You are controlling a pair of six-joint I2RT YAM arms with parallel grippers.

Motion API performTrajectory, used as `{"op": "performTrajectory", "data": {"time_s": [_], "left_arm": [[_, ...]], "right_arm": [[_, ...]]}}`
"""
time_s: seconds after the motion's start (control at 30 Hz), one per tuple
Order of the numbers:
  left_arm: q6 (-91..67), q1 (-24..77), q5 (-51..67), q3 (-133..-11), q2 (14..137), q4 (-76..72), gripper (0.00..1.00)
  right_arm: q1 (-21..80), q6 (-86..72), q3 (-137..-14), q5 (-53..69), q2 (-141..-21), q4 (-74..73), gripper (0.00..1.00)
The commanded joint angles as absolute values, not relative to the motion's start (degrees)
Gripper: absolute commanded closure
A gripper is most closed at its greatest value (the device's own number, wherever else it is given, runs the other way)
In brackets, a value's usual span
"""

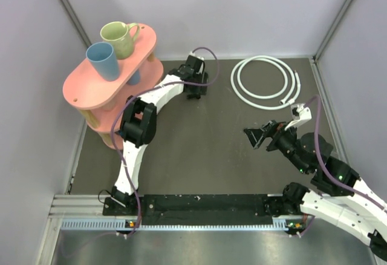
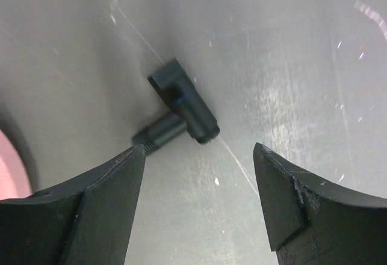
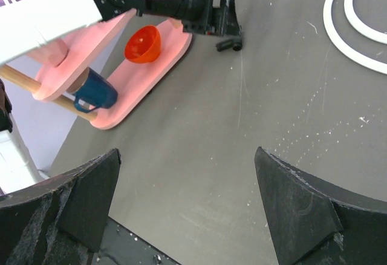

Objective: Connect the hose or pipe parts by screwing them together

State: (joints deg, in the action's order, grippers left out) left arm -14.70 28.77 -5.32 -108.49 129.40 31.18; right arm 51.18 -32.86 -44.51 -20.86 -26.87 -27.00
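The small black T-shaped connector [image 2: 181, 111] lies on the dark table, just ahead of my left gripper [image 2: 199, 156]. The jaws of that gripper stand open and empty, the left fingertip close to the connector's threaded stub. From above, the left gripper [image 1: 192, 74] is at the far middle of the table with the connector [image 1: 193, 95] right by it. The white hose [image 1: 266, 82] lies coiled at the far right, its silvery end fitting [image 1: 296, 109] toward the near side. My right gripper [image 1: 260, 135] hovers open and empty over bare table, short of the coil. The right wrist view shows the hose [image 3: 357, 29] and the connector [image 3: 230, 45].
A pink three-tier shelf [image 1: 91, 89] stands at the far left, carrying a green mug [image 1: 119, 38] and a blue mug [image 1: 103, 60] on top. An orange bowl [image 3: 144, 44] and another blue mug [image 3: 97, 92] sit on its lowest tier. Grey walls enclose the table.
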Motion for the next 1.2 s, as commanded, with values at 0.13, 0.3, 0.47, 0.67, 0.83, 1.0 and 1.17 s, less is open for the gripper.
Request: {"op": "performTrajectory", "data": {"time_s": [0.13, 0.3, 0.47, 0.67, 0.83, 1.0, 1.17], "left_arm": [[-10.37, 28.39, -11.76, -115.31, 130.52, 32.25, 0.19], [-10.46, 25.67, -8.71, -119.08, 133.58, 33.66, 0.18], [-10.55, 23.12, -0.36, -121.38, 135.61, 33.4, 0.18], [-10.46, 23.03, 5.27, -120.85, 136.49, 32.96, 0.19], [-11.25, 23.38, 6.24, -118.66, 137.28, 32.96, 0.23], [-11.25, 23.99, 5.19, -117.6, 137.38, 34.19, 0.25], [-10.81, 24.61, 5.54, -115.93, 136.23, 34.28, 0.29]], "right_arm": [[50.89, -33.4, -44.21, -19.86, -24.53, -25.84, 0.08], [50.89, -33.14, -44.03, -20.57, -23.55, -25.93, 0.08], [50.98, -33.92, -44.3, -20.83, -23.73, -25.93, 0.08], [50.89, -34.27, -43.07, -21.27, -25.31, -26.02, 0.08], [50.89, -34.98, -42.28, -21.0, -25.14, -25.84, 0.08], [50.89, -34.01, -41.92, -22.06, -24.08, -25.93, 0.08], [50.89, -33.75, -41.84, -21.71, -23.91, -25.93, 0.08]]}}
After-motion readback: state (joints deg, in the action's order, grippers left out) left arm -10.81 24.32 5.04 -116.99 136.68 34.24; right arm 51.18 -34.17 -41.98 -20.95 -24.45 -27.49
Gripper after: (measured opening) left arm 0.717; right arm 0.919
